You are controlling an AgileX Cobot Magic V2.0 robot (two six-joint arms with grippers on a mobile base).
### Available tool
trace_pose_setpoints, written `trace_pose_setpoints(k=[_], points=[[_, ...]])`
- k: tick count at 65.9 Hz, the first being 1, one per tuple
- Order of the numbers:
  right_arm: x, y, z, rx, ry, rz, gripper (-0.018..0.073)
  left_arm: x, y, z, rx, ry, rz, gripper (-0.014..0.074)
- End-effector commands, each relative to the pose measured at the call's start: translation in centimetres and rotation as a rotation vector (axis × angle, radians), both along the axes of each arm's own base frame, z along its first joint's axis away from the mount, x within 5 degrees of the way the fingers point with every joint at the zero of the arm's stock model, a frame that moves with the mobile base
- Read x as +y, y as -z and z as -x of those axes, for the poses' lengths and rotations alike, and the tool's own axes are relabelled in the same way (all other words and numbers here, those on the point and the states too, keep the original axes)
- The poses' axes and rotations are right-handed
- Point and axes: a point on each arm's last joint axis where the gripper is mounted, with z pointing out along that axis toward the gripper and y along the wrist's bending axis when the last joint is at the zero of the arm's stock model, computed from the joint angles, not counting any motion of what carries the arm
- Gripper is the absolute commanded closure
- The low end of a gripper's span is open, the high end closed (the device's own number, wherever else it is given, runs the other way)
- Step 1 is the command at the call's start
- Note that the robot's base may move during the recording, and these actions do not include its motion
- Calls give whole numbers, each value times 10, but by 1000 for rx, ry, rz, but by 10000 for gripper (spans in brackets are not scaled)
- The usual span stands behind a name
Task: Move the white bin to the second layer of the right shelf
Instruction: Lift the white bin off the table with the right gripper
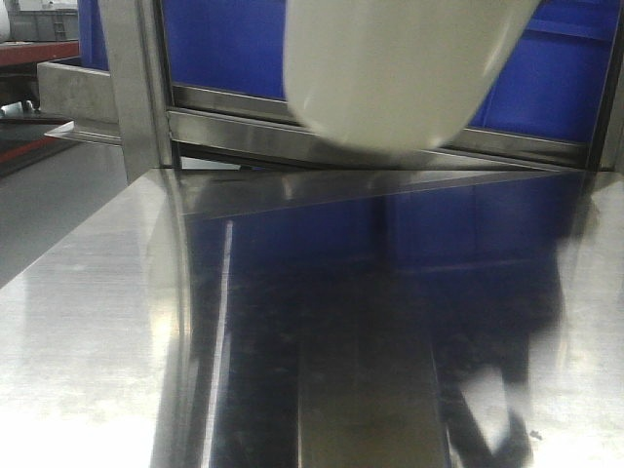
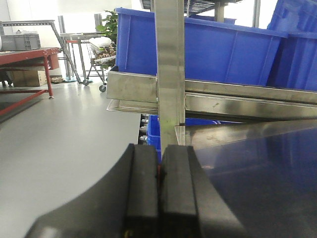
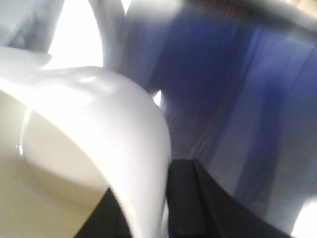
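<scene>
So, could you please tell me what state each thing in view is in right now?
white bin: held in the air, clear of the steel tabletop, gripped at its rim.
right gripper: shut on the bin's wall, one finger inside, one outside.
left gripper: shut, holding nothing.
blue crates: upright, resting on the rack.

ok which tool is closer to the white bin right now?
Right. The right tool grips the white bin by its rim. The left tool is shut on nothing, low by the rack post at the steel table's edge; no bin in its view.
</scene>
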Motion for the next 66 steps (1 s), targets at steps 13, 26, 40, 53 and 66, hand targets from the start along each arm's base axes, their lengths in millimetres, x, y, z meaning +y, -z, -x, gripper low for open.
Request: trace_pose_setpoints(k=[13, 26, 40, 53, 66], points=[[-58, -47, 49, -389, 149, -92, 536, 1, 3, 0, -64, -3, 23, 512], [-94, -32, 93, -512, 286, -98, 536, 1, 3, 0, -64, -3, 23, 512], [-109, 3, 133, -523, 356, -81, 536, 1, 3, 0, -64, -3, 23, 512], [-110, 18, 151, -536, 359, -84, 536, 1, 3, 0, -64, -3, 23, 512], [-110, 17, 152, -546, 359, -86, 536, 1, 3, 0, -64, -3, 23, 512]])
